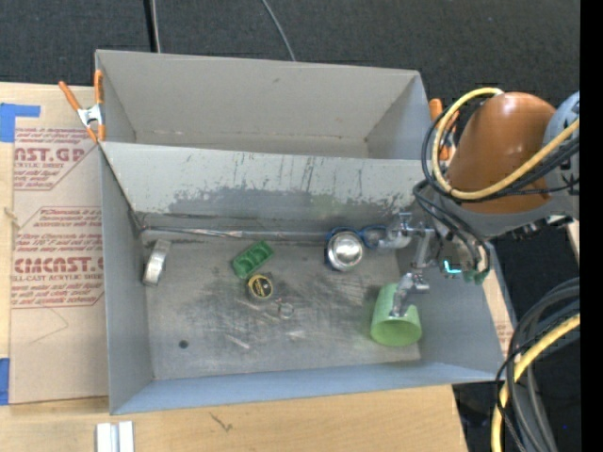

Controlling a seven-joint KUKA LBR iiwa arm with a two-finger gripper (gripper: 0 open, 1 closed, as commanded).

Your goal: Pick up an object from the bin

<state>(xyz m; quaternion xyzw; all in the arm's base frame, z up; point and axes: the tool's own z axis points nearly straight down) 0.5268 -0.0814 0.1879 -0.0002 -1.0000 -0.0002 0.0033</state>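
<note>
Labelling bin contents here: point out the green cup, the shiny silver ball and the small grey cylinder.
green cup [384, 314], camera view, on its outer wall.
shiny silver ball [345, 250], camera view, on its bright middle.
small grey cylinder [154, 267], camera view, on its side.

Bin [122, 271] floor: cup [394, 322] sat far right with the gripper [407, 292] over its back end, ball [345, 250] behind-left of it, block [251, 257] just behind the disc [260, 286] mid-floor, cylinder [154, 265] by the left wall.
</note>
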